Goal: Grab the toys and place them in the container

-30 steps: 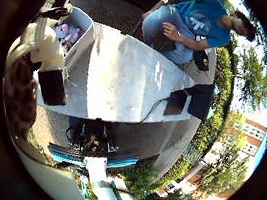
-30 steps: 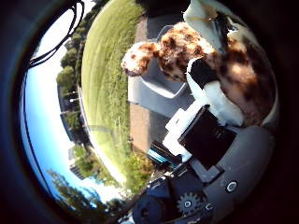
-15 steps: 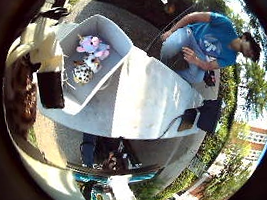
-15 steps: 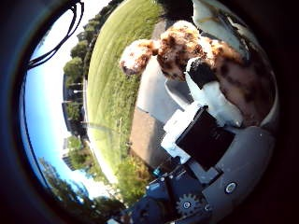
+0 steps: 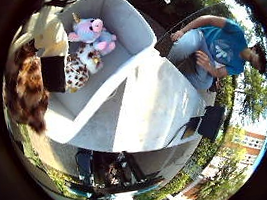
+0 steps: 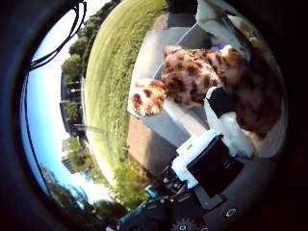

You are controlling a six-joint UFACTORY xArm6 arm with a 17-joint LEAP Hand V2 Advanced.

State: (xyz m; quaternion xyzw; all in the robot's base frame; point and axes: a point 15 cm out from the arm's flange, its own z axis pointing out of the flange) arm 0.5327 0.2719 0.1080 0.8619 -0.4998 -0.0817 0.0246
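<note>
Fingers [image 6: 226,127] of white and black parts curl round a brown spotted plush toy [image 6: 202,79], pinning it against the palm; the right hand [image 6: 211,159] has it clamped, its furry body filling much of the thumb side view and its pale, spotted end sticking out past the fingers. Same toy shows as a brown furry mass at the edge of the little finger side view, beside a black finger pad. Beyond the palm sits the container [image 5: 130,27], a light grey open bin, resting on a white table [image 5: 155,107] near one end of it. Two toys lie inside the bin on its floor: a blue and pink unicorn plush [image 5: 90,33] and a white toy with brown spots [image 5: 78,68], touching each other. The held toy is close to the bin's rim, outside the bin floor; whether it touches the wall cannot be told. Table stands on pavement with grass [image 6: 115,86] alongside. A person in a blue shirt [image 5: 221,46] sits at the far side of the table, well apart from the bin, not touching any toy. Dark equipment [image 5: 111,171] sits on the ground by the table's near end.
</note>
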